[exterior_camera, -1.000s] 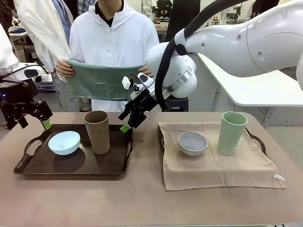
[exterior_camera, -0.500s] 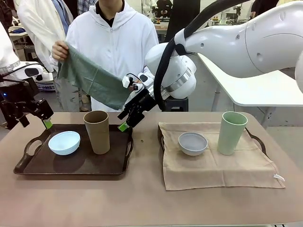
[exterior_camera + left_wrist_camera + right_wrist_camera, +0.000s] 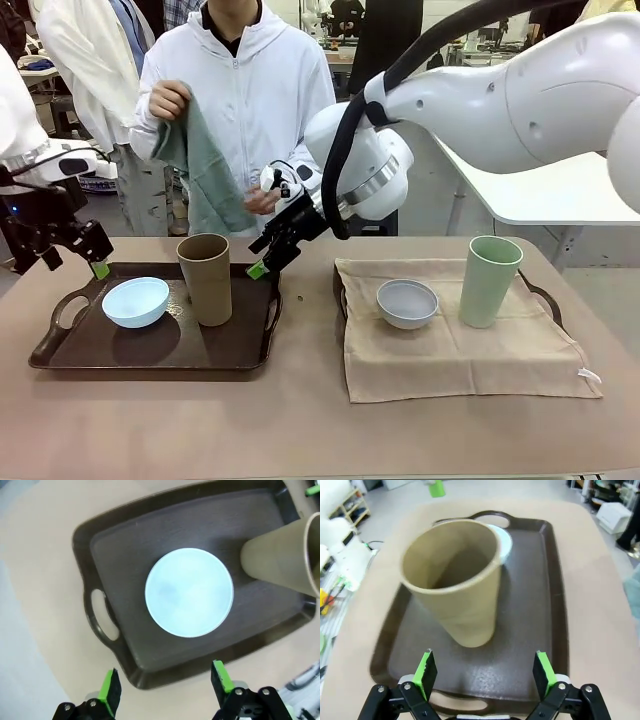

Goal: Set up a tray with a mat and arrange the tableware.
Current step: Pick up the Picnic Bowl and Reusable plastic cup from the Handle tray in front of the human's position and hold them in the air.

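A dark brown tray [image 3: 60, 352] at the table's left carries a pale blue bowl [image 3: 135, 302] and a tan tumbler [image 3: 205, 278]. My left gripper [image 3: 72, 252] hovers open over the tray's far left corner, looking down on the bowl [image 3: 189, 592] and the tray [image 3: 95, 565]. My right gripper [image 3: 270, 256] hangs open above the tray's far right corner, facing the tumbler [image 3: 455, 585]. A second tray [image 3: 545, 295], on the right, is covered by a beige mat [image 3: 450, 355] holding a white-grey bowl [image 3: 407, 303] and a pale green tumbler [image 3: 489, 281].
Across the table a person holds a green cloth [image 3: 205, 165] bunched in one raised hand, with the other hand at its lower end. Bare table lies along the front edge and between the trays. Another white table [image 3: 540, 190] stands behind on the right.
The person has gathered the green cloth from spread wide between both hands into a bunch hanging from one raised hand. Both grippers have barely moved.
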`<state>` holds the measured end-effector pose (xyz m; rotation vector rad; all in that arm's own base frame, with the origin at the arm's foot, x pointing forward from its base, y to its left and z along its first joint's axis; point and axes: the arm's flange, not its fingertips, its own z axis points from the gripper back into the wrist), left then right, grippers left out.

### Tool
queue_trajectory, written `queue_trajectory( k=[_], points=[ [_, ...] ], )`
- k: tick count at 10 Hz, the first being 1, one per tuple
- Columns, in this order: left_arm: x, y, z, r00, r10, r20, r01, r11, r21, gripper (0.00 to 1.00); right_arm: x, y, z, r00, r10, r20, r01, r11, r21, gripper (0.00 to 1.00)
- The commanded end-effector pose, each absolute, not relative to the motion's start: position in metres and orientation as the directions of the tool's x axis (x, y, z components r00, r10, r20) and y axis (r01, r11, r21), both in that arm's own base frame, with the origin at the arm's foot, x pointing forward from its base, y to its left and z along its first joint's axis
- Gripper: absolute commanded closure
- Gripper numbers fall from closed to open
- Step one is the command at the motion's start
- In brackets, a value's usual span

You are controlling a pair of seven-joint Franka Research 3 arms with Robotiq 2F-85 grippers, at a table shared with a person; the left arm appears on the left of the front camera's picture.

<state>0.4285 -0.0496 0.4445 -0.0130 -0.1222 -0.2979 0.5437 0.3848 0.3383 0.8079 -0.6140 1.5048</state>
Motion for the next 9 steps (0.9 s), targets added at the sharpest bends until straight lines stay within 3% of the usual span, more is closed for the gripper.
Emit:
queue_trajectory(
  k=[1,5,9],
  points=[
    [0.425,-0.045,0.422,0.942,-0.284,0.178,0.277,0.959,0.065,0.05,0.536,0.391,0.316,-0.015,0.574,0.819,-0.997,-0.07,0.031,0.0],
    [0.444,-0.028,0.383,0.962,-0.237,0.131,0.232,0.971,0.057,0.05,0.511,0.415,0.287,0.002,0.599,0.801,-0.986,-0.13,0.1,0.0],
    [0.449,-0.028,0.368,0.962,-0.249,0.108,0.244,0.968,0.057,0.05,0.499,0.419,0.287,-0.032,0.582,0.813,-0.996,-0.084,0.021,0.0]
  ],
)
